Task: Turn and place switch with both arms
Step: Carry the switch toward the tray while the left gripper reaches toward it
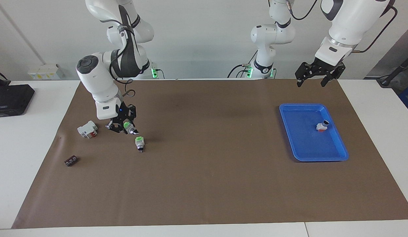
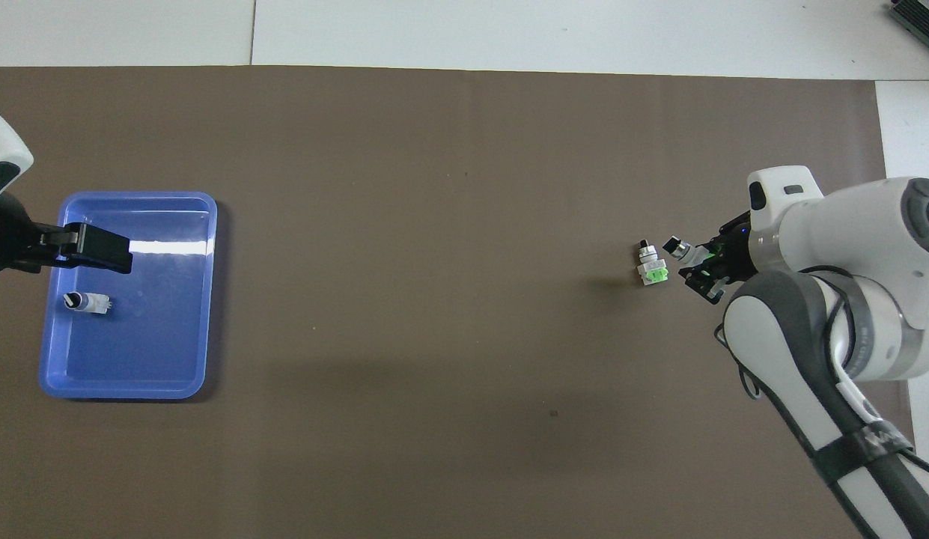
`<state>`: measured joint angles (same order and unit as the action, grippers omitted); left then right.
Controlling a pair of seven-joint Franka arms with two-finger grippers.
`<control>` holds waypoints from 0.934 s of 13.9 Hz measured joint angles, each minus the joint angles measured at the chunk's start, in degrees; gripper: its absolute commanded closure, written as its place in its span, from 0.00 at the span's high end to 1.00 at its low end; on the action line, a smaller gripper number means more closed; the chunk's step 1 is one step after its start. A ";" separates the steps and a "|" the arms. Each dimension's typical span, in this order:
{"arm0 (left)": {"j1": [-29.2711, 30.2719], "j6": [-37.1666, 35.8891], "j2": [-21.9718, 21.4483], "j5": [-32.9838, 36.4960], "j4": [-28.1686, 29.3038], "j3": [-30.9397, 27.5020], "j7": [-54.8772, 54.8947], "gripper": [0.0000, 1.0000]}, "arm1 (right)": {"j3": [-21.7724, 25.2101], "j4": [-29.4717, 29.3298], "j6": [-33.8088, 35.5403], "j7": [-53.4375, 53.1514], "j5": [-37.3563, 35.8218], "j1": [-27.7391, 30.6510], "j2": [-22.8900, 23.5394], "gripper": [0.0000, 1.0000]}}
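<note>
The switch (image 1: 128,126) (image 2: 685,252) sits clamped between the fingers of the right gripper (image 1: 124,127) (image 2: 705,268), clear of the brown mat (image 1: 204,184), over the right arm's end of the table. It is tilted in the grip: the bright green square end lies up against the gripper, and the dark and silver cylindrical knob points down and outward from the fingertips. Body between the two ends is white.

Right gripper: closed tight on the switch; the fingers press on its body just by the green end. The right arm (image 1: 105,82) bends down over it from its base.

A second switch (image 1: 139,143) (image 2: 651,266) of the same kind lies on the mat, just beside the held one and almost under it in the overhead view; the facing view shows a gap between them. Its green end faces the robots and its knob points away from them.

Left gripper (image 1: 317,77) (image 2: 90,248): fingers spread wide, nothing between them. It hangs in the air at the left arm's end of the table and waits; from above it covers part of the blue tray (image 1: 299,154) (image 2: 187,299).

In the tray lies a small red-ended switch (image 1: 322,126) (image 2: 86,302).

On the mat near the right gripper, toward the table's end: a white block with a red part (image 1: 87,129). Farther from the robots than that: a small dark part (image 1: 71,161).
</note>
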<state>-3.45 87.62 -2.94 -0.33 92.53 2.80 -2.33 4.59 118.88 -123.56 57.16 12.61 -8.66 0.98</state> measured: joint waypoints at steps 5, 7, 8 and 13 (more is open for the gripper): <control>1.73 0.06 -0.03 0.00 0.00 -0.14 0.04 1.00 | -1.04 -0.43 -0.13 19.99 25.44 -5.05 -2.31 0.00; 1.83 0.13 -0.03 0.00 0.00 -0.15 0.13 1.00 | -1.18 -0.43 -4.63 24.21 31.77 -11.17 -2.29 0.00; 1.83 0.13 -0.03 0.00 0.00 -0.15 0.21 1.00 | -1.25 -0.41 -6.78 24.52 34.28 -14.04 -2.26 0.00; 1.85 1.67 -0.28 -4.11 1.37 -0.16 0.20 0.99 | -1.34 -0.49 -23.87 26.09 49.34 -27.30 0.05 0.00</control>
<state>-1.60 89.28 -3.22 -4.45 93.91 2.64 -2.14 3.25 118.39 -147.43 83.26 61.95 -35.96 1.03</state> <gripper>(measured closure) 0.018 0.590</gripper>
